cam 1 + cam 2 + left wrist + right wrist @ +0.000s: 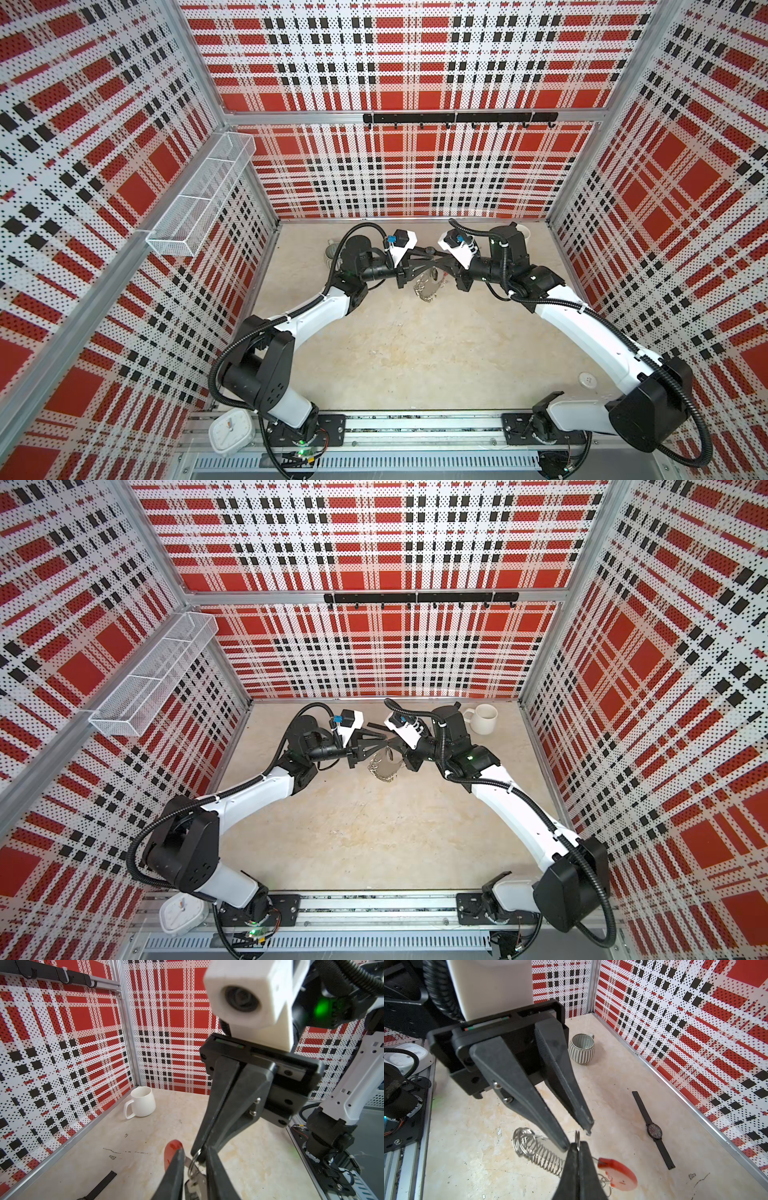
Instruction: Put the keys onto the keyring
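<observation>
Plaid walls box the beige table on 3 sides; its lower half lies bare in both top views. Keyring sits upper ctr. Watch, white mug & striped cup sit near wall edges. R gripper pinches a small silver ring; L gripper straddles it, jaws slightly apart.

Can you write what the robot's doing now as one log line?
right gripper: shut on small silver ring | left gripper: jaws apart, ring between | keyring: close by
</observation>
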Tool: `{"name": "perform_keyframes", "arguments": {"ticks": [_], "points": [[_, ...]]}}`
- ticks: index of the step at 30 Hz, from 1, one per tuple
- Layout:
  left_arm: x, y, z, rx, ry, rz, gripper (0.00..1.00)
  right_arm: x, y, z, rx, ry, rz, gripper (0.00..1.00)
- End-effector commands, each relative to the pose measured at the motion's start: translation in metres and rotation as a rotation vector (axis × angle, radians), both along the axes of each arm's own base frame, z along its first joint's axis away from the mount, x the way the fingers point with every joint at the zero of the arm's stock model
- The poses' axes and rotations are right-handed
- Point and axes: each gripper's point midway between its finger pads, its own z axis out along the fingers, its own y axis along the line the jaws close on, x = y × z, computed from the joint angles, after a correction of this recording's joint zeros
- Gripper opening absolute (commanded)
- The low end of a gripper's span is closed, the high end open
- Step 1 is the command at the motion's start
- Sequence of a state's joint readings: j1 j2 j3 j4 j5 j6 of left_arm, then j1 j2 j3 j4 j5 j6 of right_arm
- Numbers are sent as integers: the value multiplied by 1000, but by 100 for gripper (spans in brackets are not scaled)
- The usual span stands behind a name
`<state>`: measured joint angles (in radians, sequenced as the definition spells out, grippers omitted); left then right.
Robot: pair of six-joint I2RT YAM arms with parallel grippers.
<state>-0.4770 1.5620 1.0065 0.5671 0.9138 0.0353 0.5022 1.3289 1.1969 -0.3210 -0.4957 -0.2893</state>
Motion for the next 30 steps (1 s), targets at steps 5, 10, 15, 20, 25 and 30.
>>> {"name": "perform_keyframes", "arguments": {"ticks": [5, 10, 15, 20, 25, 30], "points": [[10, 18, 2, 2, 15, 33, 22, -11, 6, 26, 57, -65, 51, 0], [8, 17, 5, -1, 6, 26, 22, -10, 9, 27, 72, -56, 59, 0], [6, 9, 1, 4, 17, 6, 22, -11, 12, 29, 76, -56, 64, 0], [3, 5, 2, 2, 13, -5, 23, -12, 12, 30, 75, -55, 67, 0], [3, 2, 4, 0, 11, -13, 23, -12, 13, 31, 81, -58, 68, 0], [6, 9, 5, -4, 20, 8, 27, -10, 10, 27, 64, -61, 51, 0]]}}
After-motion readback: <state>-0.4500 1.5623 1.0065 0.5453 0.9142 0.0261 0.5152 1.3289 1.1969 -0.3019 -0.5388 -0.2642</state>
